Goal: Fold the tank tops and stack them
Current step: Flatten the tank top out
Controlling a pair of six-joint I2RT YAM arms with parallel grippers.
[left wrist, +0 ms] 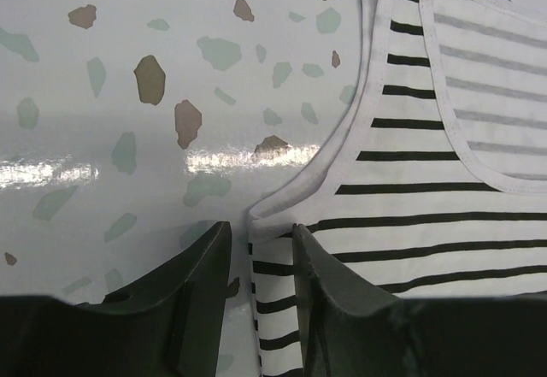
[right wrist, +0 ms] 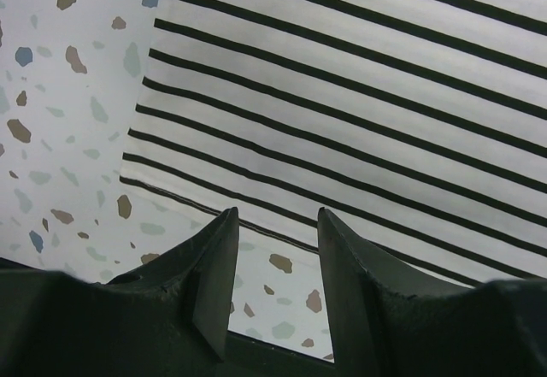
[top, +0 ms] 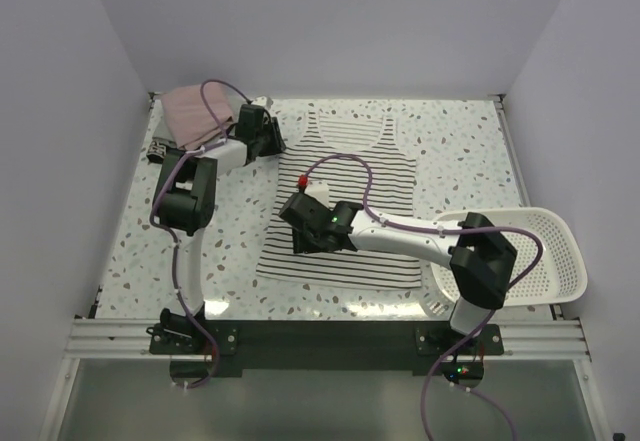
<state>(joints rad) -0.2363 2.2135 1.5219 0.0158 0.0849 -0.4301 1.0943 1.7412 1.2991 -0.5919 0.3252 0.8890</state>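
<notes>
A white tank top with thin black stripes (top: 352, 186) lies flat in the middle of the table, neckline toward the back. A dusty pink tank top (top: 193, 111) rests folded at the back left. My left gripper (top: 272, 141) is open at the striped top's left armhole. In the left wrist view its jaws (left wrist: 261, 242) straddle the side edge of the striped top (left wrist: 427, 206), one finger on the table, the other on the cloth. My right gripper (top: 292, 229) is open low over the top's left hem corner. In the right wrist view it (right wrist: 275, 221) frames the hem of the striped top (right wrist: 342, 95).
A white slotted plastic basket (top: 540, 251) stands at the right edge, beside the right arm's base. A small dark clip-like object (top: 157, 150) lies at the left edge near the pink top. White walls close in the speckled table (top: 460, 151) on three sides.
</notes>
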